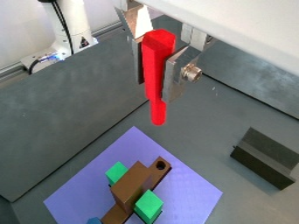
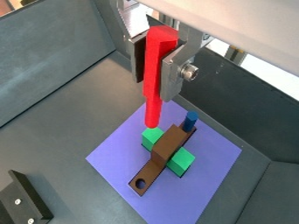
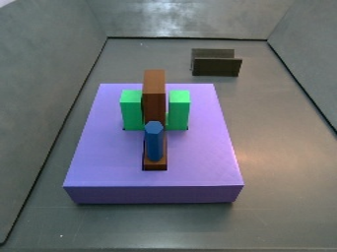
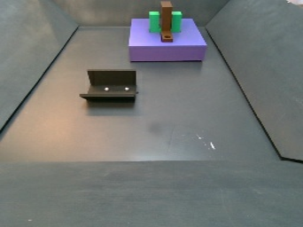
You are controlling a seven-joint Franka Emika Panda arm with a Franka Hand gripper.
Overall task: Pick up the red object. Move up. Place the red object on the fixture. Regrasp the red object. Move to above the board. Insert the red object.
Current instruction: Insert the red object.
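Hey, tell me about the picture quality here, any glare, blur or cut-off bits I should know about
In both wrist views the gripper sits close to the lens, holding the red object, its top cropped by the frame. In a side view a small bright glare streak shows on the floor. In a side view the board is sharp and evenly lit, the fixture darker behind; neither side view shows the gripper.

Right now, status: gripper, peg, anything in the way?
Gripper shut on red peg, high above board, out of both side views. Peg hangs upright. Fixture empty. Nothing between peg and board.
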